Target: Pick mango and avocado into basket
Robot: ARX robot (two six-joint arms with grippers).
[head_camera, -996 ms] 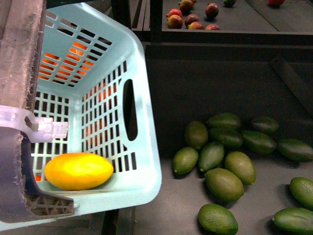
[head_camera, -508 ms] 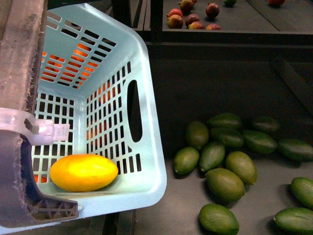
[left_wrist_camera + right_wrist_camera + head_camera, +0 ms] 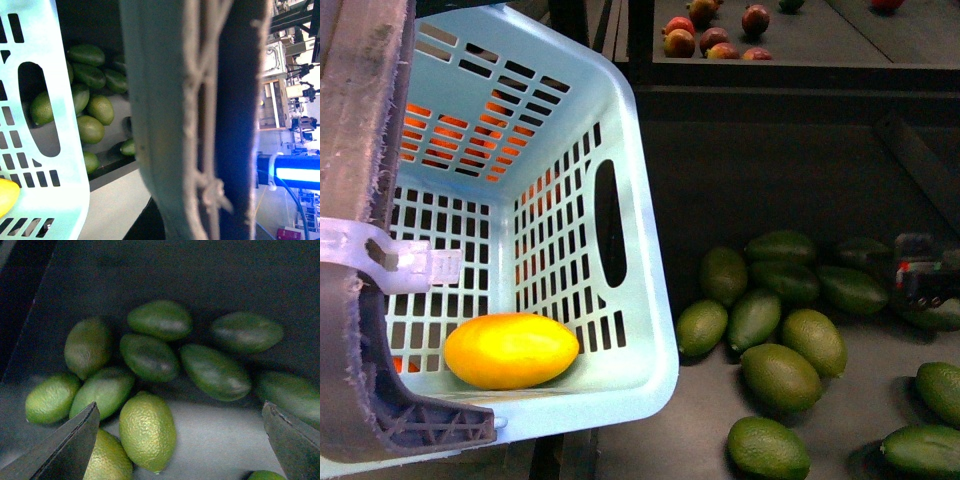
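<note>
**While the mango lies in the basket, the avocado grab is where things may slip**

Because the grey-brown swing handle (image 3: 360, 150) with its white zip tie (image 3: 380, 262) rises at the far left and the light teal slotted plastic basket (image 3: 620, 120) appears tilted beneath it, a jolt could send the smooth, bright yellow-orange oblong mango (image 3: 510, 350) rolling across the slotted floor. It lies near the front wall. The left gripper shows in no view, so I cannot tell whether its jaws clamp the handle.

Further right, the dull green oval avocados (image 3: 780, 375) lie on the dark grey table (image 3: 690, 430), packed close with many touching. The right gripper (image 3: 180, 407) hangs over them with its jaws spread wide and nothing between them. Closing on such a cluster could catch two fruits at once. It could also nudge a neighbour and set it rolling. A shallow pinch on that rounded skin may let the fruit squirt free. Which avocado is aimed at cannot be told.

As for containers, the basket holds the mango alone and no avocado, so I judge the task half done. Round orange fruit (image 3: 445, 135) shows through its back slots and lies outside it. Further right and above, a dark shelf (image 3: 800, 40) carries red-and-yellow fruits (image 3: 678, 42), which are no part of this job.
</note>
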